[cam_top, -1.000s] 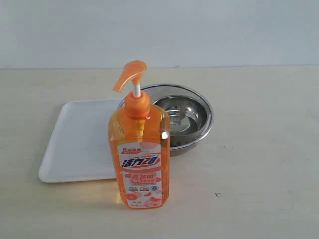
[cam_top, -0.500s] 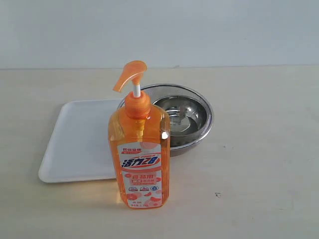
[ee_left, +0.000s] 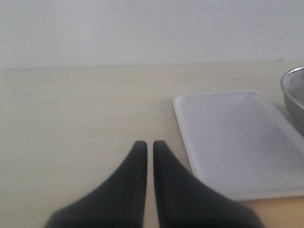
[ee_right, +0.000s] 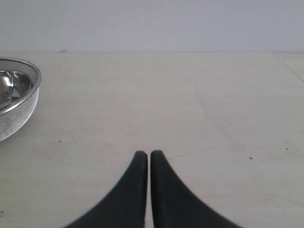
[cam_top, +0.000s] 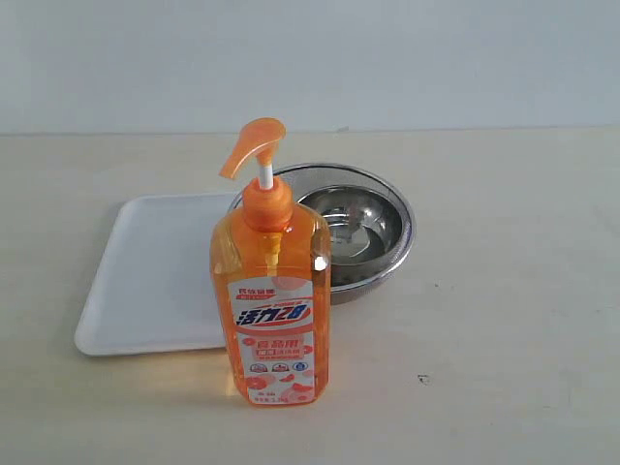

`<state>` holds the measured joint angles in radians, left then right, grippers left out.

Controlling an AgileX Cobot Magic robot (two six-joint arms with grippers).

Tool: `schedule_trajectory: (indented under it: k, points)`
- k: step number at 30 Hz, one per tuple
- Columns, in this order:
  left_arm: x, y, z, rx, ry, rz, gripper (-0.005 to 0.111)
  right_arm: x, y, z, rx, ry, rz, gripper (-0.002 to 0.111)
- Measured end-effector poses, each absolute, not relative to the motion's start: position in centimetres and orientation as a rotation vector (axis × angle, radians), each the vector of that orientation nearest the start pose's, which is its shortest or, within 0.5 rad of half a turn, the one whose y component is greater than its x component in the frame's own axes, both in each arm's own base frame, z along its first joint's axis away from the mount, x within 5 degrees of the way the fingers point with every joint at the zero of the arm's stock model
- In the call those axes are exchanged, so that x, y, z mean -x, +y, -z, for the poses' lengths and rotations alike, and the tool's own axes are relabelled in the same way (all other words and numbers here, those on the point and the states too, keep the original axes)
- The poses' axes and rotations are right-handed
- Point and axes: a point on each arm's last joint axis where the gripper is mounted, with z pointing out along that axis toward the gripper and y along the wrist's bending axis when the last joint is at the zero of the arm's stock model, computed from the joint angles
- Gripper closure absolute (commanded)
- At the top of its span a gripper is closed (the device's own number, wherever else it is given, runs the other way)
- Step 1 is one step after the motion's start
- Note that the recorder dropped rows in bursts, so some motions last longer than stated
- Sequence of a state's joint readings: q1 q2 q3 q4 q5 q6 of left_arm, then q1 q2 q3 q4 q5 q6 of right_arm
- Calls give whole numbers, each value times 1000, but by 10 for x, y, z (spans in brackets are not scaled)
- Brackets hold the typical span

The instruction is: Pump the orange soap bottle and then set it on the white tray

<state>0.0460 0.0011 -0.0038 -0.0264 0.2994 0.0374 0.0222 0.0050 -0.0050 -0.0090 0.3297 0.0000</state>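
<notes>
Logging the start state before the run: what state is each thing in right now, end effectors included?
white tray: flat on the table, not holding the bottle.
orange soap bottle: upright on the table in front of the white tray, pump head up, ungripped.
steel strainer: upright, open side up.
left end effector: shut, holding nothing.
right end effector: shut, holding nothing.

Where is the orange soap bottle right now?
In the exterior view the orange soap bottle stands upright on the table, centre front, before the white tray and the steel strainer.
</notes>
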Motion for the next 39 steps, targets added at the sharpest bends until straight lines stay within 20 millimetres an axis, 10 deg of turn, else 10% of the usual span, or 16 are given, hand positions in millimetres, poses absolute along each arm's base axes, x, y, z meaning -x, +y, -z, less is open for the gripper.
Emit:
schedule_trajectory:
  k: [39]
  points:
    - [-54, 2, -187, 25, 1780, -35, 102, -57, 1, -207, 65, 1559, 32, 108]
